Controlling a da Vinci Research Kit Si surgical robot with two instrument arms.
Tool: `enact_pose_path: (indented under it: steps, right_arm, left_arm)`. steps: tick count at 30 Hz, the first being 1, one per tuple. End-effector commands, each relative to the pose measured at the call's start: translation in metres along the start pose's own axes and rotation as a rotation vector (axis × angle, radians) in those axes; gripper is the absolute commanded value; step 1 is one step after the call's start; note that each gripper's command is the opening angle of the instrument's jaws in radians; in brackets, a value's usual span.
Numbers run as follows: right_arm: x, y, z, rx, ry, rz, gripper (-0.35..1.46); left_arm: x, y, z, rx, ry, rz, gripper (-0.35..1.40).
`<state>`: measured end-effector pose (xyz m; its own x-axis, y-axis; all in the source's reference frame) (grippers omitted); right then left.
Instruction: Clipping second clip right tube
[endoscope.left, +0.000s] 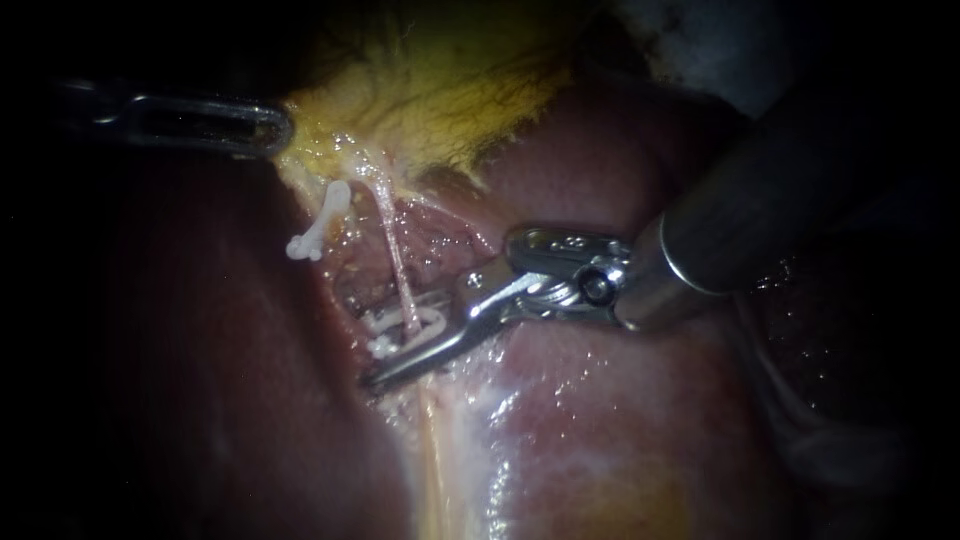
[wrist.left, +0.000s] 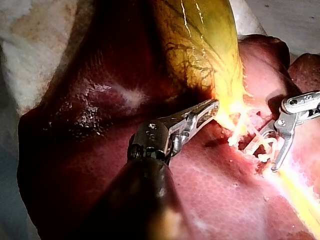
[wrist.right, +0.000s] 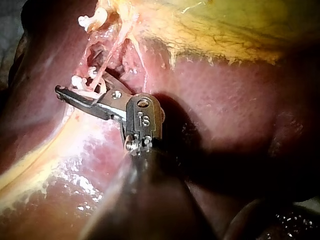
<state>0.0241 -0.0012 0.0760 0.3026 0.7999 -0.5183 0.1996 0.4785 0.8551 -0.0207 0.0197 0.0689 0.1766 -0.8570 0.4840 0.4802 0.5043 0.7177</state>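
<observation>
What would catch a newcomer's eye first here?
Probably the shiny metal right instrument, its tip at a thin pale pink tube by a small white clip, in the middle of the endoscope view. Up and left of it, the slim left instrument has its jaws shut on the edge of the yellow-green gallbladder, which lies above the reddish liver.
</observation>
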Motion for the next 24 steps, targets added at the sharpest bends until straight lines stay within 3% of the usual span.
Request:
enact_pose_path:
  steps: [1, 3, 9, 12, 16, 20, 24]
  right_arm:
    - [-0.0001, 0.0000, 0.0001, 0.017, 0.018, -0.001, 0.61]
    - [-0.0002, 0.0001, 0.0001, 0.064, 0.057, 0.000, 0.61]
    - [-0.0017, 0.0003, 0.0005, 0.174, 0.115, 0.080, 0.61]
    - [-0.0027, 0.0004, 0.0007, 0.137, 0.156, 0.146, 0.59]
    - [-0.0033, 0.0002, 0.0010, 0.107, 0.178, 0.195, 0.58]
    - [-0.0031, -0.0003, 0.0007, 0.058, 0.225, 0.234, 0.56]
    - [-0.0025, -0.0007, 0.0000, 0.047, 0.231, 0.249, 0.56]
  left_arm:
    - [0.0000, 0.0000, 0.0000, 0.000, 0.000, 0.000, -0.35]
    - [0.0000, 0.0000, 0.0000, 0.000, 0.000, 0.000, -0.35]
    - [0.0000, 0.0000, 0.0000, 0.000, 0.000, 0.000, -0.35]
    - [0.0000, 0.0000, 0.0000, 0.000, 0.000, 0.000, -0.35]
    - [0.0000, 0.0000, 0.0000, 0.000, 0.000, 0.000, -0.35]
    - [0.0000, 0.0000, 0.0000, 0.000, 0.000, 0.000, -0.35]
    - [0.0000, 0.0000, 0.0000, 0.000, 0.000, 0.000, -0.35]
